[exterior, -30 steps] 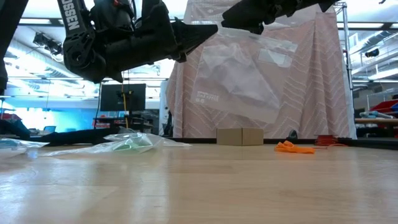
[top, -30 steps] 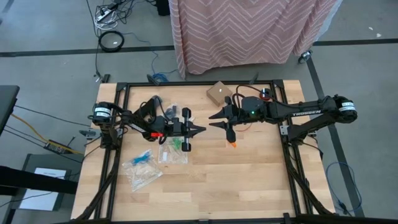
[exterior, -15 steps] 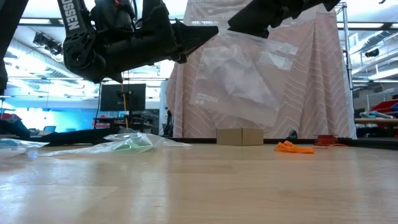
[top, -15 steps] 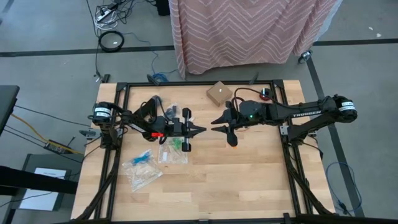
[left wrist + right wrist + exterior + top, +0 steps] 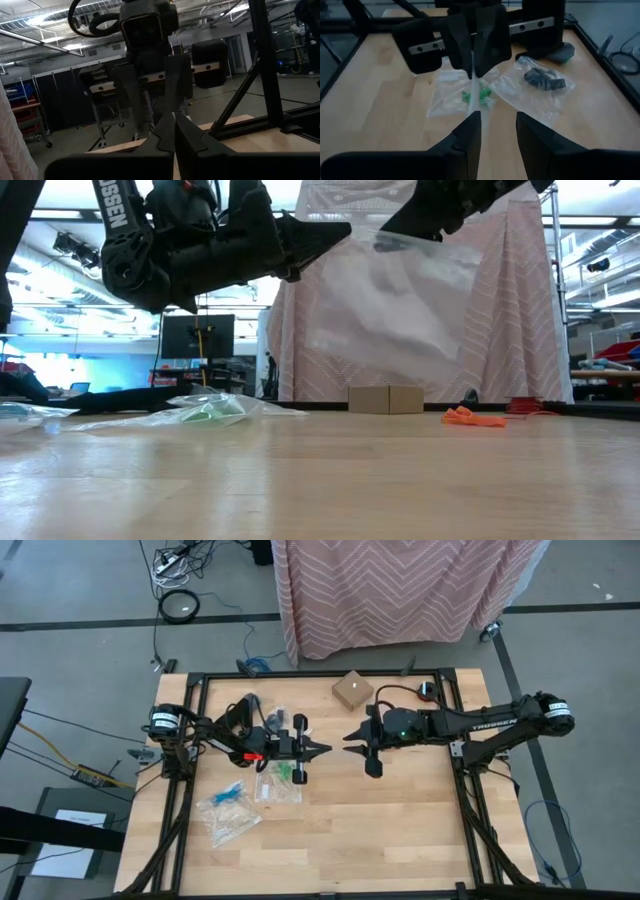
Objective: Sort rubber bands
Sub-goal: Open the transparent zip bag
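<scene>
Left hand [image 5: 322, 750], fingers pressed together, pinches 1 clear bag [image 5: 385, 305] above the desk [image 5: 400, 820]. Right hand [image 5: 350, 744] faces it, half spread, 1 finger touching the bag. Orange rubber bands [image 5: 472, 417] lie on the desk.

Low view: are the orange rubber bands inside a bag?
No, the orange rubber bands lie loose on the bare table, right of the cardboard box.

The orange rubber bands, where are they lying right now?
In the low view the orange rubber bands lie loose on the wooden table, toward the right, just right of the small cardboard box at the table's far edge.
</scene>
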